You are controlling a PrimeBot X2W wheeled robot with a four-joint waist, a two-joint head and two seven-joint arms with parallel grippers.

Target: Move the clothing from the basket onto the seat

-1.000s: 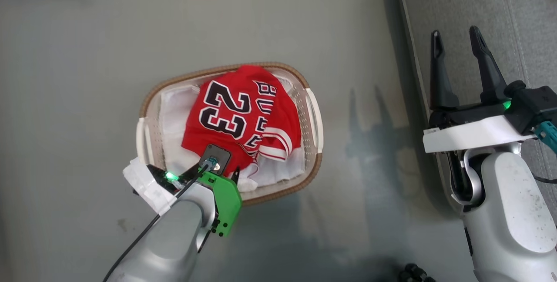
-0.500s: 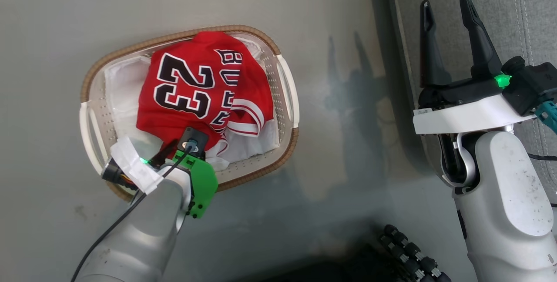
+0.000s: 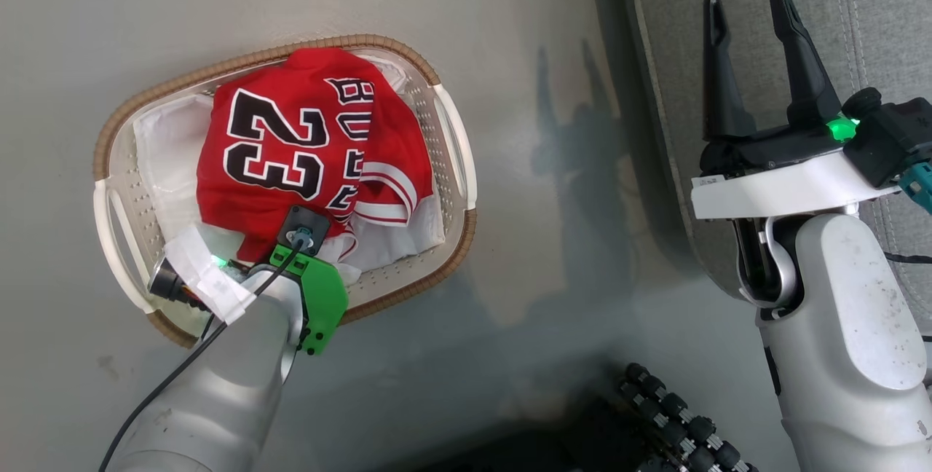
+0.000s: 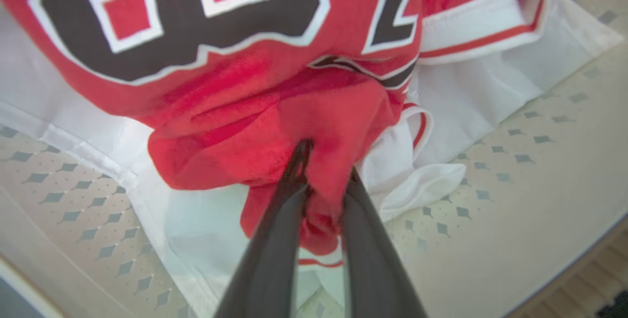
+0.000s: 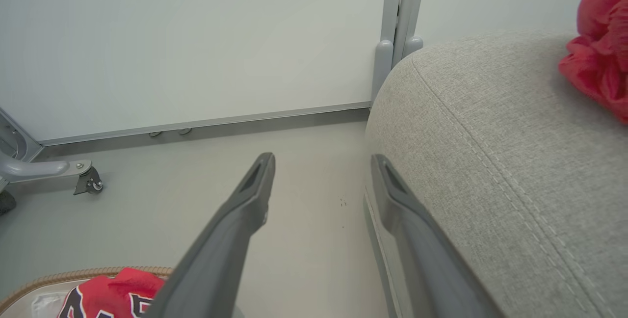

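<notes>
Left pincer (image 4: 325,161) pinches a bunched fold of red jersey (image 3: 291,159) in the perforated oval basket (image 3: 349,41); right pincer (image 3: 750,9) gapes.

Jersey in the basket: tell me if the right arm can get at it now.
Probably yes: the jersey lies uncovered on top, the left fingers pinch only its near fold.

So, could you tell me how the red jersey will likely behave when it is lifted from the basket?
Probably floppy: the red jersey lies crumpled, and the fold pinched by the left gripper is bunched. It will likely drape and hang down from the grip. It looks thin, so probably light, though it may drag the white lining beneath it.
</notes>
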